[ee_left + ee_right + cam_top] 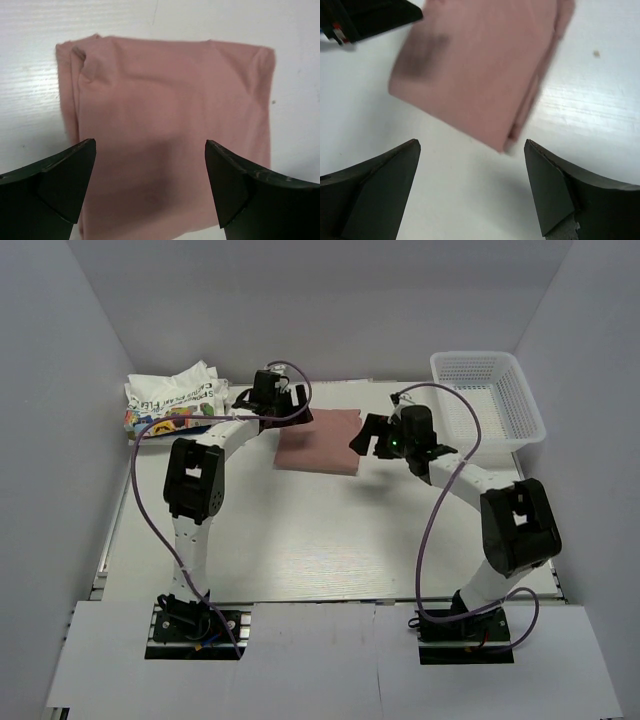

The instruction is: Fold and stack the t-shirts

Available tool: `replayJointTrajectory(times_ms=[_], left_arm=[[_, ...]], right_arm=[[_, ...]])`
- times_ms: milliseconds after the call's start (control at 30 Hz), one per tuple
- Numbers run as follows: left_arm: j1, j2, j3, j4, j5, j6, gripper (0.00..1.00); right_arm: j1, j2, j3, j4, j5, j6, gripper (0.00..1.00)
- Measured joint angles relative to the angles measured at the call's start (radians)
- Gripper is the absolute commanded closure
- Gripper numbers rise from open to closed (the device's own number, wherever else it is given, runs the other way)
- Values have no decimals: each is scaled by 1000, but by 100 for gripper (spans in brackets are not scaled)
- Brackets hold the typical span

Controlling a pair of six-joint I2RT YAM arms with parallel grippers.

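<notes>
At the near edge of the white counter [320, 540] stand the two arm bases, both arms reaching away over it. The right end effector [372, 436] hangs above the counter just off the near right corner of the dusty-pink t-shirt [320, 440], its jaws spread wide and holding nothing. In the right wrist view the bare counter lies between its fingertips [412, 150], and the shirt's folded corner sits a little beyond them.

The pink t-shirt lies flat in the middle of the far half of the counter, folded into a neat rectangle with layered edges showing along one side. The left end effector [283, 400] hovers over its far left edge, jaws also wide apart and empty. The left wrist view looks down at a slant on the cloth.

Farther left, in the back corner, the white t-shirt [175, 400] with colourful print and dark lettering lies crumpled in a heap, well apart from the pink one. A white mesh basket [520, 430] stands in the far right corner.
</notes>
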Motion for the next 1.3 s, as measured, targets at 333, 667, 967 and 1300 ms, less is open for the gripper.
replayJointTrajectory(times_ms=[333, 667, 967, 1300], left_arm=[[8, 45, 25, -179, -66, 61, 2], [13, 187, 211, -237, -124, 79, 29], [-15, 163, 119, -135, -171, 116, 100], [-71, 148, 126, -163, -381, 238, 100]], right_arm=[[0, -203, -209, -68, 84, -21, 10], [0, -344, -273, -111, 109, -79, 10], [-1, -449, -323, -128, 225, -99, 10], [-2, -560, -411, -126, 449, -108, 10]])
